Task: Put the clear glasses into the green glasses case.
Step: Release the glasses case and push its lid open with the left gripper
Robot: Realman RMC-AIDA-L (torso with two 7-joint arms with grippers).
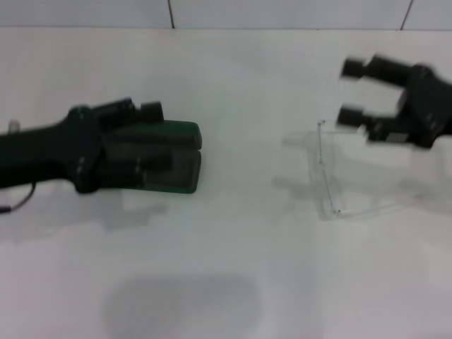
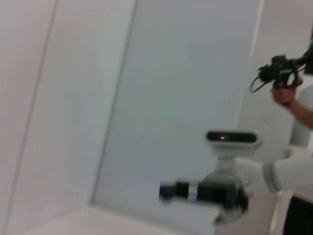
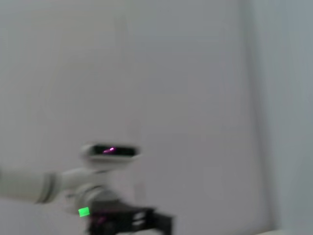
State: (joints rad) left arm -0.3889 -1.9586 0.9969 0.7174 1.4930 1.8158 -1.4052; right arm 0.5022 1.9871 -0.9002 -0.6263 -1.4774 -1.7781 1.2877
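The green glasses case (image 1: 180, 159) lies on the white table, left of centre. Whether its lid is up I cannot tell. My left gripper (image 1: 155, 138) hovers open over the case's left part, one finger at its far edge and one near its front. The clear glasses (image 1: 326, 173) rest on the table right of centre, their arms pointing right. Just behind their far end, my right gripper (image 1: 351, 92) is open and holds nothing. The left wrist view shows the right arm's gripper (image 2: 195, 192) far off, and the right wrist view shows the left arm (image 3: 122, 218).
The white table (image 1: 226, 268) ends at a tiled wall (image 1: 282, 13) at the back. A person's hand holding a camera (image 2: 279, 73) shows far off in the left wrist view.
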